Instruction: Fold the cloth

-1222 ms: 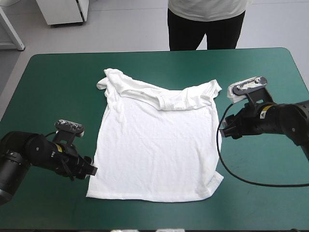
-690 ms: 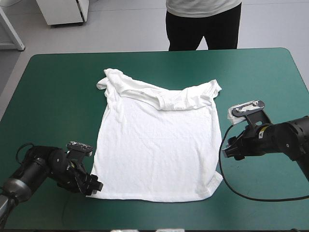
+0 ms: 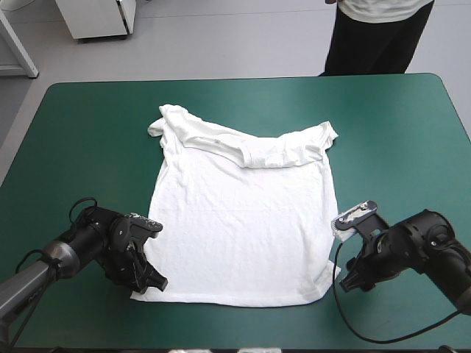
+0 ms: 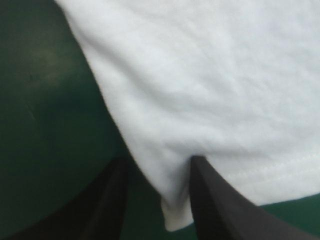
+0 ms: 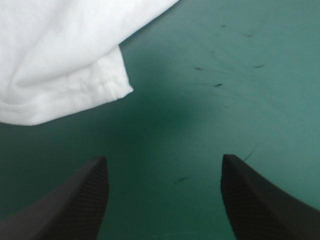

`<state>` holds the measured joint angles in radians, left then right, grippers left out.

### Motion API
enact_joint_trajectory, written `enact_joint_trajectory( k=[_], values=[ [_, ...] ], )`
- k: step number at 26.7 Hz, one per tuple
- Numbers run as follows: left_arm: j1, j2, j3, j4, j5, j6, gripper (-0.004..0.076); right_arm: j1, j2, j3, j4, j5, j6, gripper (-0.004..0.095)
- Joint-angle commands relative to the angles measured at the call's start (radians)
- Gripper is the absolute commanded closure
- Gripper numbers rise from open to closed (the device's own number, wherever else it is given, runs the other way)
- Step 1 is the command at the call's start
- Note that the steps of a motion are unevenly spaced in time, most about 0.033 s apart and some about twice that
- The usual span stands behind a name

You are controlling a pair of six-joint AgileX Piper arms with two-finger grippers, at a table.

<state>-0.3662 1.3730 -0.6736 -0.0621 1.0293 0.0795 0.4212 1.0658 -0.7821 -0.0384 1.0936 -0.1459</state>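
Right now the T-shirt point(image 3: 243, 220) lies spread flat in the middle of the table point(image 3: 88, 132), on its teal-green cover. The hem is toward the near edge and the collar point(image 3: 257, 154) toward the far edge. The shirt's body is smooth. The sleeve point(image 3: 165, 118) at the far left is bunched into a small lump, and the cloth around the collar is rumpled.

My left gripper point(image 3: 151, 283) sits low at the near left corner of the hem. In my left wrist view the black fingers point(image 4: 215, 200) stand a little apart, not clamped. The corner of the shirt lies between them, with the stitched hem running off past one finger.

My right gripper point(image 3: 347, 283) is down by the near right corner of the hem, just beside it and not touching. Its fingers are spread wide with only bare cover between them. The white corner lies ahead of them and off to one side.
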Motion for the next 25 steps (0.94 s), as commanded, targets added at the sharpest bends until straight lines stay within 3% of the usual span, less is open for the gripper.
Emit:
enact_joint_trajectory(
  k=[1,8,22,25],
  values=[
    [-0.019,0.137,0.060,-0.189,-0.276,0.025,0.0561,0.044,-0.007,0.028,0.007,-0.049,-0.014,0.0304],
    [-0.019,0.216,0.060,-0.189,-0.301,0.043,0.0732,0.120,0.110,0.044,0.028,-0.139,-0.042,0.0304],
    [-0.019,0.217,0.060,-0.232,-0.313,0.075,0.0734,0.129,0.280,-0.002,0.100,-0.253,-0.095,0.0305],
    [-0.019,0.217,0.060,-0.232,-0.299,0.075,0.0734,0.129,0.355,0.000,0.126,-0.212,-0.088,0.0399]
  ],
)
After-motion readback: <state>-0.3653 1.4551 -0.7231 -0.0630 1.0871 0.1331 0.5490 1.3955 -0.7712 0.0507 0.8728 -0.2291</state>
